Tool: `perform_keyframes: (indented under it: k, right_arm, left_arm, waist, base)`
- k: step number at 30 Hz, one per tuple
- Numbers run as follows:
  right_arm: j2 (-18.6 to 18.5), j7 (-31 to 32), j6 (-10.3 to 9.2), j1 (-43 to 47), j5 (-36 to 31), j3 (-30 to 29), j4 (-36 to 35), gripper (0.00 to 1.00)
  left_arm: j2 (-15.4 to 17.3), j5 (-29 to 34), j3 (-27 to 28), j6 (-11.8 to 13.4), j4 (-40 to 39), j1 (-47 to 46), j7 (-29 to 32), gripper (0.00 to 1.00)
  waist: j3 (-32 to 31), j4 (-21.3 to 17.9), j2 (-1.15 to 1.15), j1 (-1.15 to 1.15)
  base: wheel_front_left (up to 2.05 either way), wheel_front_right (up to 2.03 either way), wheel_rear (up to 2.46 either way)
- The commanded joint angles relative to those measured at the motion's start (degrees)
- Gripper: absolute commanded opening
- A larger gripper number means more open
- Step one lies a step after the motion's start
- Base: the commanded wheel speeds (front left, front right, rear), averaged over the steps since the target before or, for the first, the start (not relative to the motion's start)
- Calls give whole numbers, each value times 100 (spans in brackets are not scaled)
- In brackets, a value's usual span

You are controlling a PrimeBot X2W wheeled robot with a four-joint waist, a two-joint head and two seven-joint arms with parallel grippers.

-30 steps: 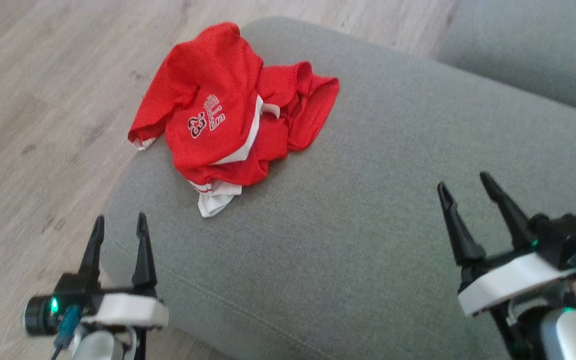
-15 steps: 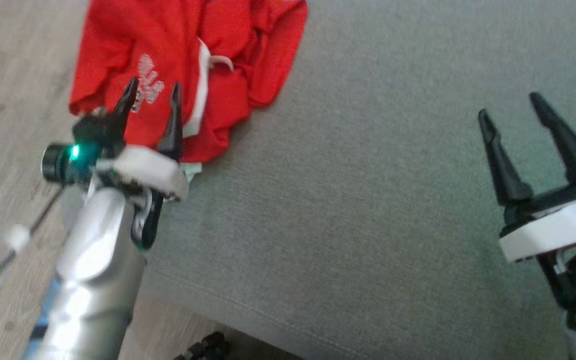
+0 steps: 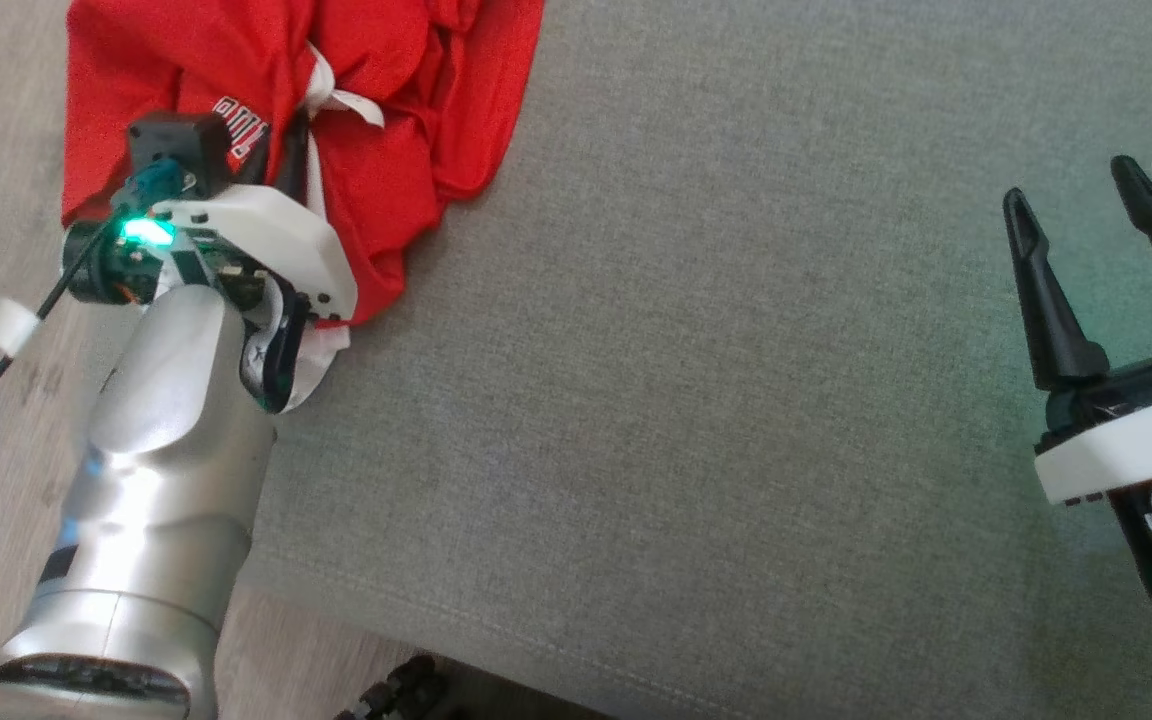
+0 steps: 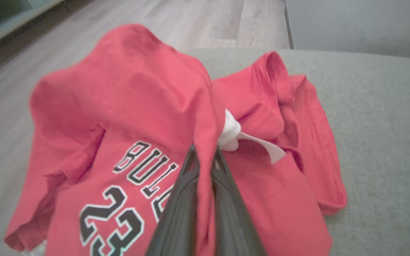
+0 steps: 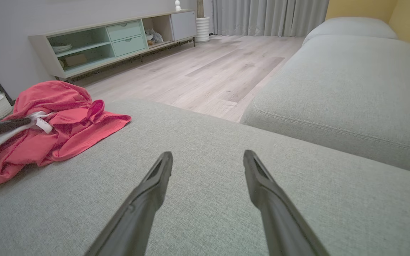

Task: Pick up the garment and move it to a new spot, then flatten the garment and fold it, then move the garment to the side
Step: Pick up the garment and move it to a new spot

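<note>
Left gripper [image 4: 205, 152] has reached in — pinching the bunched garment [image 4: 137, 106], axis unclear; right gripper [image 3: 1071, 182] spread.

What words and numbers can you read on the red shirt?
"BUL": black letters on the red shirt; the rest is hidden behind the left gripper.
"23": big black number just below those letters.
The lettering in the head view is partly hidden by the left gripper.

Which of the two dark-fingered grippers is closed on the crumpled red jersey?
The left gripper: it pinches a fold of the crumpled red jersey, while the right gripper stands open over the grey cushion.
</note>
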Motion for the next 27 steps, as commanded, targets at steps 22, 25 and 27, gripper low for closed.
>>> perform_keyframes:
  k: [22,25,27]
  right_arm:
    - [838,-494,-4,700,-100,-21,391,100]
    - [889,-524,-4,711,-107,-29,402,100]
    - [907,-548,-4,684,-109,-16,407,100]
  left_arm:
    - [978,316,149,698,-3916,1793,-600,0]
    - [955,322,-22,693,-4552,2092,-378,0]
    - [889,316,-176,668,-4835,2209,-251,0]
  waist:
    - [-2027,-484,0,0]
    - [-2034,-781,0,0]
    - [-2007,-1028,0,0]
  base:
    - [0,0,0]
    - [0,0,0]
    - [0,0,0]
